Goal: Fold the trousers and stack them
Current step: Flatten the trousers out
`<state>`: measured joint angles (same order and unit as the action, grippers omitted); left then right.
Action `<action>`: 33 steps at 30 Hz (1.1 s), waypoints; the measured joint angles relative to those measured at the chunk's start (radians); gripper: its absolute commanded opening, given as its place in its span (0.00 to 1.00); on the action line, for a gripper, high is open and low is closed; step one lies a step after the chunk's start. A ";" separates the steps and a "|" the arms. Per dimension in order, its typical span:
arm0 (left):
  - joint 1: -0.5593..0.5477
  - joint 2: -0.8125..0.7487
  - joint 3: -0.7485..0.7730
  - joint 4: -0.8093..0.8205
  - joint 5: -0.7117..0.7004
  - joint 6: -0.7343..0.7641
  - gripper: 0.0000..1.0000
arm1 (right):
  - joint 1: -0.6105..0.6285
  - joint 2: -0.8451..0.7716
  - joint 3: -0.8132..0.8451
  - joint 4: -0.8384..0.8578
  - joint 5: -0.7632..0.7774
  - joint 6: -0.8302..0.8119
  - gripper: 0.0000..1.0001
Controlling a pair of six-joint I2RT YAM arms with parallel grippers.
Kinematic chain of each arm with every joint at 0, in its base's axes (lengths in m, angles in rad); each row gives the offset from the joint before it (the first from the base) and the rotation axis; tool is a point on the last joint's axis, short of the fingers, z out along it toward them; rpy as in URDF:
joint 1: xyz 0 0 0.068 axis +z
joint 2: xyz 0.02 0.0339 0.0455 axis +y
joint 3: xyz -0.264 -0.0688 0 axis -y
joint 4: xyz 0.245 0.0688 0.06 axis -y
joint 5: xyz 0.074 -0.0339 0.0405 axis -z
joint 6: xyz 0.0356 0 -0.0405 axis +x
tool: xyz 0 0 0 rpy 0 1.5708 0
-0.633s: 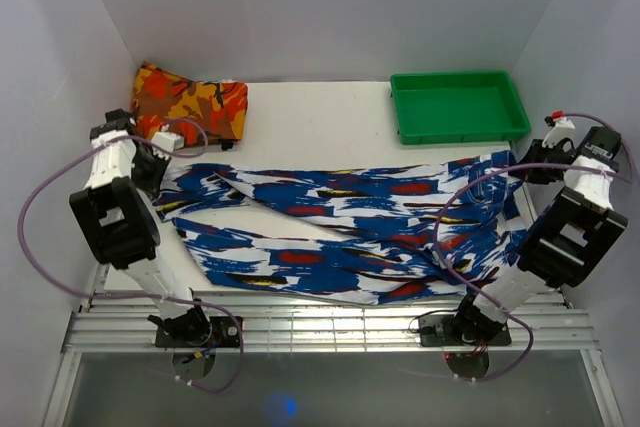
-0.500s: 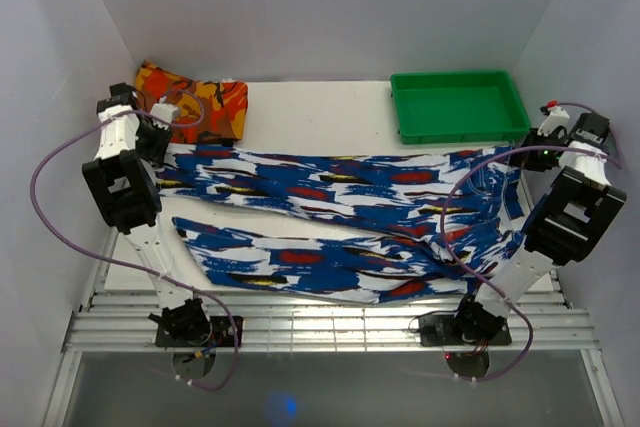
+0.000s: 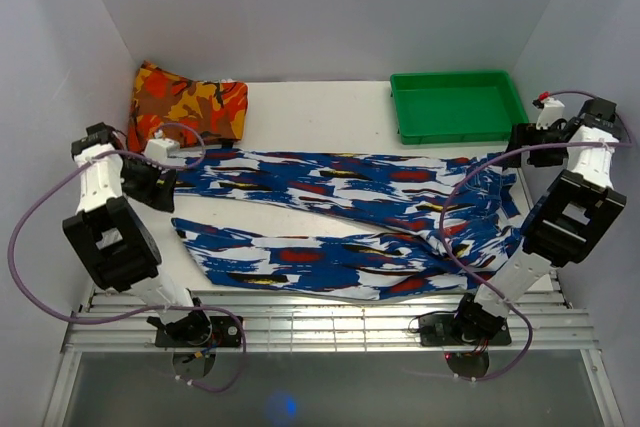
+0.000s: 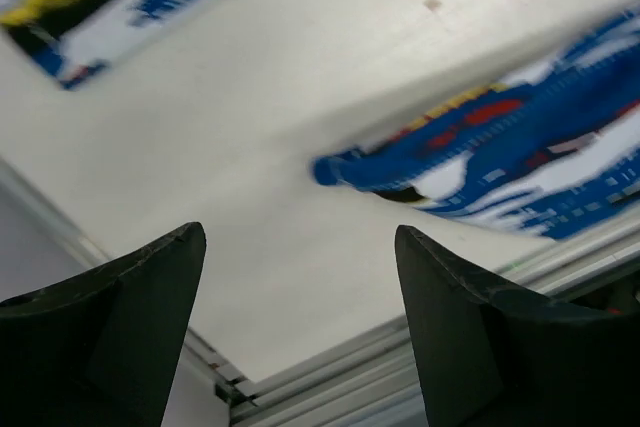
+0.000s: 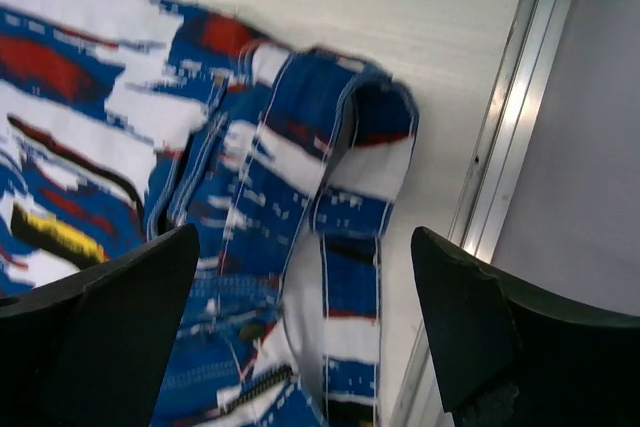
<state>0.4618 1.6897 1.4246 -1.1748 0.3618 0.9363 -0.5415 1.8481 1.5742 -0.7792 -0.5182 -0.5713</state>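
The trousers (image 3: 340, 222), in a blue, white and black print with red patches, lie spread across the table, waist on the right and both legs running left. My left gripper (image 3: 160, 185) hovers open just off the upper leg's hem. In the left wrist view its fingers (image 4: 120, 307) frame bare table, and a leg end (image 4: 470, 152) lies beyond them. My right gripper (image 3: 516, 147) stands open above the waist. In the right wrist view the waistband (image 5: 345, 162) and zip lie under its spread fingers (image 5: 470, 327), which touch nothing.
A folded orange, red and yellow cloth (image 3: 188, 102) sits at the back left. A green tray (image 3: 455, 107) stands at the back right, close to my right gripper. White walls close in both sides, and a slatted metal rail (image 3: 320, 322) runs along the near edge.
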 measured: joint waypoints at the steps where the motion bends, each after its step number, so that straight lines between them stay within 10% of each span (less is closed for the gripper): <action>1: 0.004 -0.044 -0.060 -0.019 0.021 0.039 0.86 | -0.007 -0.010 -0.001 -0.032 -0.002 -0.034 0.92; 10: -0.027 -0.020 -0.349 0.104 0.043 0.127 0.85 | -0.003 -0.167 -0.235 -0.326 0.000 -0.388 0.93; 16: -0.077 0.007 -0.371 0.238 -0.016 0.069 0.38 | 0.111 -0.239 -0.445 -0.311 0.048 -0.419 0.99; 20: -0.110 0.018 -0.359 0.204 -0.028 0.046 0.01 | 0.149 -0.245 -0.506 -0.254 0.081 -0.417 0.78; 23: -0.111 0.046 -0.267 0.113 -0.008 0.010 0.00 | 0.159 -0.245 -0.509 -0.195 0.096 -0.394 0.58; 27: -0.127 0.121 -0.044 0.043 0.033 -0.127 0.00 | 0.174 -0.226 -0.503 -0.100 0.116 -0.340 0.08; 33: -0.212 0.314 0.276 -0.015 0.017 -0.407 0.00 | 0.188 -0.137 -0.444 0.057 0.222 -0.223 0.08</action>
<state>0.2501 2.0041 1.7004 -1.1900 0.3790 0.5297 -0.3531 1.7115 1.1297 -0.7219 -0.2966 -0.7944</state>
